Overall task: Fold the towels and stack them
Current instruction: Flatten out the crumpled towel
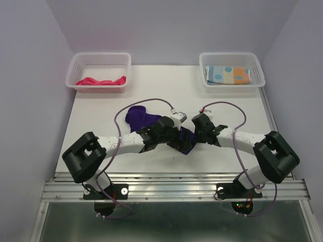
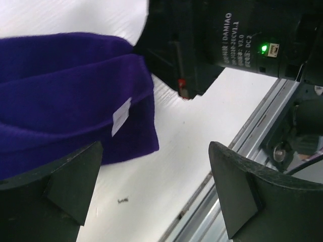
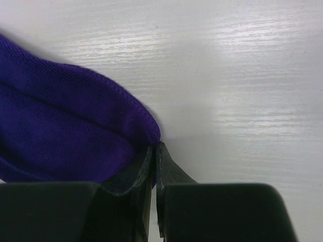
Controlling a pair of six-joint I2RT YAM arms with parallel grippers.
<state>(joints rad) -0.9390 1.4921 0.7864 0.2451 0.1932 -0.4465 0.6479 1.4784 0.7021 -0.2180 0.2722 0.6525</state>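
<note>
while the right claw [image 3: 155, 148] has its two black fingers pressed together on the rounded hem of the dark purple knitted towel [image 3: 65, 131], the left claw [image 2: 156, 186] stands wide apart and holds nothing. seen from above, the purple towel lies crumpled near the middle of the white tabletop [image 1: 232, 101], one part spread out towards the left and the rest running under both wrists, which meet just over it. in the left wrist view the towel is folded over on itself, with a small white tag [image 2: 121, 117] along its edge; its lower corner lies just beside the left finger [image 2: 75, 176], while the other finger hangs over bare tabletop near the metal rail [image 2: 262, 121]. at the far left corner stands a white plastic mesh basket [image 1: 81, 63] with a bright pink-red towel [image 1: 101, 81] bunched inside it. at the far right corner a second white mesh basket [image 1: 255, 65] holds a folded light blue towel with orange and blue spots [image 1: 229, 74], lying flat. both baskets are well apart from the purple towel.
</note>
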